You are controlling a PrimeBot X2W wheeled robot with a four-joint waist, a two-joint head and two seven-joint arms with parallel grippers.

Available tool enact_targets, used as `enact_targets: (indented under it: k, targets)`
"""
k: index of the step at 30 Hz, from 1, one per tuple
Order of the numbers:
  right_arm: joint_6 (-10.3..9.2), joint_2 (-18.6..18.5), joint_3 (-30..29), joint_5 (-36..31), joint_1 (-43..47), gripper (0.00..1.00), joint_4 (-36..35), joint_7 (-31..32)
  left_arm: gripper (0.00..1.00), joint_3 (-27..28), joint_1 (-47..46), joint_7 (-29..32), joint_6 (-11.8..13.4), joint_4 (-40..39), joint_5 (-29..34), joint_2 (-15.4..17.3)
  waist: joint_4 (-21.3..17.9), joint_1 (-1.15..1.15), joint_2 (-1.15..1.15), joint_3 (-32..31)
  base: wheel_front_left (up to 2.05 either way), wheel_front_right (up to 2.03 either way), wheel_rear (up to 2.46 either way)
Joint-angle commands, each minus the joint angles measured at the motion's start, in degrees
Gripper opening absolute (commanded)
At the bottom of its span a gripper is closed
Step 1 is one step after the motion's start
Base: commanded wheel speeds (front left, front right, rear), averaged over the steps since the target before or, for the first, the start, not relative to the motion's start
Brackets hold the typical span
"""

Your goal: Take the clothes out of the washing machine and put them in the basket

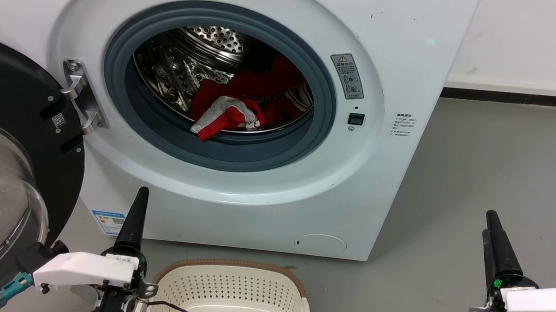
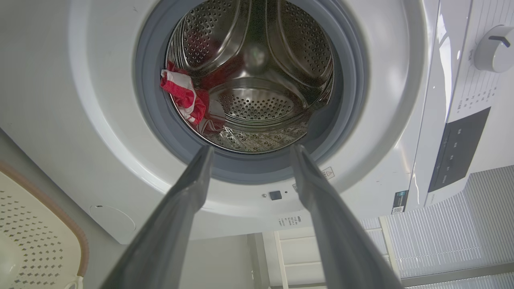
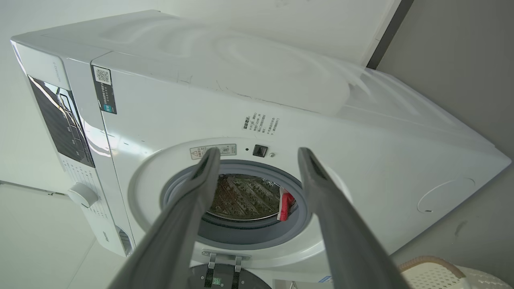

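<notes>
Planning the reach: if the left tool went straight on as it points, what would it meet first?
The left tool aims through the washing machine's open mouth; likely the steel drum first, the clothes lying off-line. Depth is unclear.

The washing machine (image 1: 405, 47) is standing plain white, its opening wearing a grey-blue gasket (image 1: 115, 78). Inside, the drum (image 1: 218, 37) is gleaming silver steel, dotted with rows of small holes. The clothes (image 1: 242, 108) are glowing bright red, with a white panel and thin white stripes running across them. On the left, the door (image 1: 15, 86) is showing a black rim around clear glass. Near me, the basket (image 1: 232, 291) is looking cream, its sides patterned with punched dots and its rim woven brown. The left gripper (image 1: 142, 192) and right gripper (image 1: 491, 217) are both showing black fingers over white casings. The floor (image 1: 480, 167) is lying grey, meeting a black skirting strip (image 1: 516, 98) far right.
</notes>
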Motion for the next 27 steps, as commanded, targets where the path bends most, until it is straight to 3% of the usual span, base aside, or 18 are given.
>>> enact_targets:
  k: [1, 27]
  targets:
    - [0.01, 0.0, 0.1, -2.1, -0.4, 1.00, -1.5, -0.5, 1.00, -0.2, -1.7, -0.5, 0.0, -1.4, 1.9, 0.2, 0.0, 0.00, 0.00, 0.0, 0.00, 0.00, 0.00]
    - [0.01, 0.0, 1.7, -36.5, 1.8, 1.00, -7.0, -5.9, 1.00, -2.1, -2.6, -5.9, 0.0, -4.3, 32.1, 0.2, 0.6, 0.00, 0.00, 0.1, 0.00, 0.00, 0.00]
